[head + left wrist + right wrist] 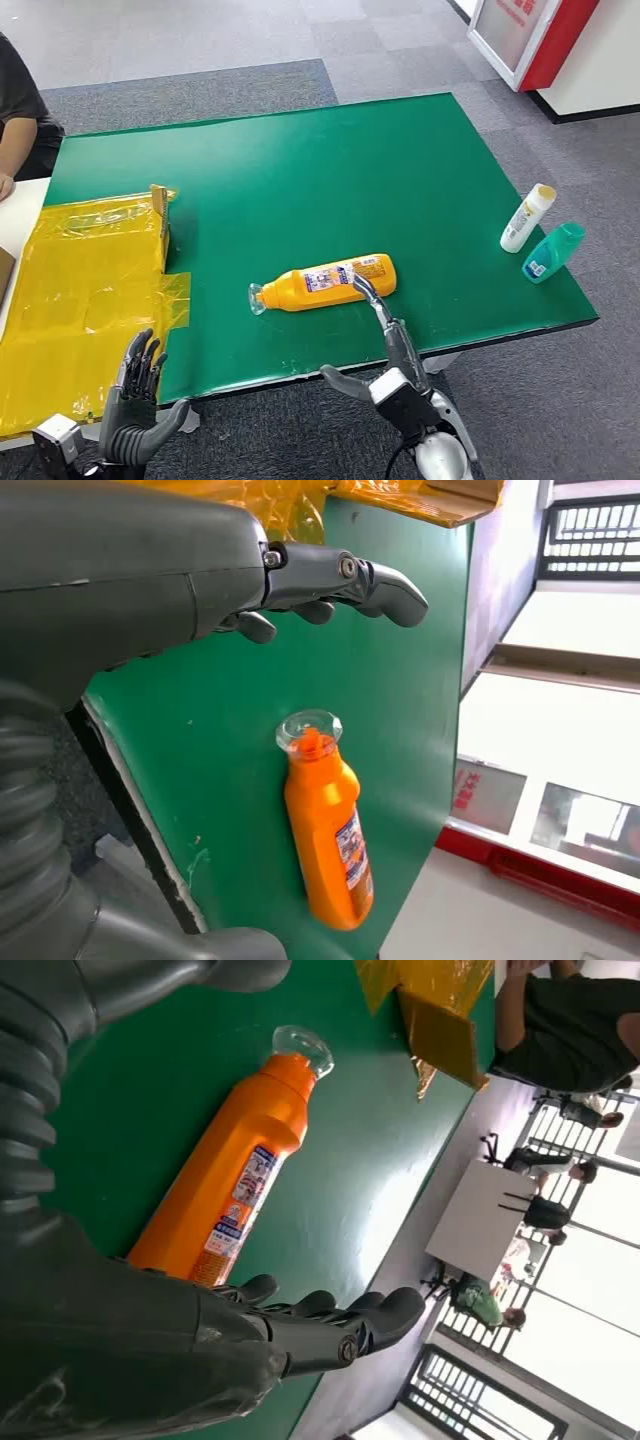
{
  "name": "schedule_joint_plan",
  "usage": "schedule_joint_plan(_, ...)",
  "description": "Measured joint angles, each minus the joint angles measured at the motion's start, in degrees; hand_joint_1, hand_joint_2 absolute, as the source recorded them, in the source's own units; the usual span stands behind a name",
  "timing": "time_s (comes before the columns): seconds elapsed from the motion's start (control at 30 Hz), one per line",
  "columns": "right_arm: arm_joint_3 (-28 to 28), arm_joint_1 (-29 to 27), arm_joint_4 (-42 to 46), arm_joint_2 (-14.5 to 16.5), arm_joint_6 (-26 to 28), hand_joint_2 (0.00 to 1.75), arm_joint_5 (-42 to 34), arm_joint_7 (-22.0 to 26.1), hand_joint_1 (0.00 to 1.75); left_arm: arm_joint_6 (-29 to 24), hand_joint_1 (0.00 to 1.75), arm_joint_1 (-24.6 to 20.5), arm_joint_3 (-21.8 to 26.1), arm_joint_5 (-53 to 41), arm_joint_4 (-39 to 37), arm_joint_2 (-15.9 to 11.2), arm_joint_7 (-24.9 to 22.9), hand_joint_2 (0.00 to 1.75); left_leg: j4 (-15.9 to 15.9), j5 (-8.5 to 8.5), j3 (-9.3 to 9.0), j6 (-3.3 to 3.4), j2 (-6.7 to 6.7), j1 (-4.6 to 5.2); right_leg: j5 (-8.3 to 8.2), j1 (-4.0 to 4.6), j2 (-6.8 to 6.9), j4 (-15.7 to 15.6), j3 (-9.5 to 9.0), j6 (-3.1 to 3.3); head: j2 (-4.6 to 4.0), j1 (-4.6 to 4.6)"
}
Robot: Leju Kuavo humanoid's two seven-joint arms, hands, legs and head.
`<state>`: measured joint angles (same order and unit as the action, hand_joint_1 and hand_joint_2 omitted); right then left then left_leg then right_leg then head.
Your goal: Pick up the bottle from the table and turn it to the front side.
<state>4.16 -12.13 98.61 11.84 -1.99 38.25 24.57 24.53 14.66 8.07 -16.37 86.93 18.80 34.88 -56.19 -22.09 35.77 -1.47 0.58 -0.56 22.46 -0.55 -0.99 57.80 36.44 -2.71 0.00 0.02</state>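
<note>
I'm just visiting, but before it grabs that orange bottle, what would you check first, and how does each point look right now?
1. Bottle reachable: ok, it lies on its side on the green table, near the front edge.
2. Right hand ready: ok, fingers spread, holding nothing, fingertips at the bottle.
3. Fingertips touching the bottle: cannot tell.
4. Left hand out of the way: ok, open, holding nothing, off beside the yellow sheet.
5. Room around the bottle: ok, the white bottle and teal bottle lie far off at the table's right edge.
6. Label side: cannot tell whether the label facing up is the front.
</note>
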Motion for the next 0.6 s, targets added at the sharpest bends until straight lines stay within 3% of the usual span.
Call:
schedule_joint_plan(0.33,0.56,1.17,0.33,-0.33,1.0,1.75,4.31,-3.22,0.0,-0.63,0.0,0.01,0.01,0.38,-0.09,-0.01,1.02,1.75,0.0,0.0,0.0,0.0,0.0,0.0,0.0,0.0,0.0,0.0,-0.02,0.0,0.0,0.01)
schedule_joint_plan(0.6,2.18,7.72,-2.37,-4.7,1.2,1.75,16.33,-14.43,0.0,-0.73,0.0,-0.56,-0.19,1.03,-0.68,-0.22,1.37,1.75,0.0,0.05,-0.01,0.07,0.0,0.01,-0.05,-0.03,0.01,-0.01,-0.05,-0.05,0.0,0.01)
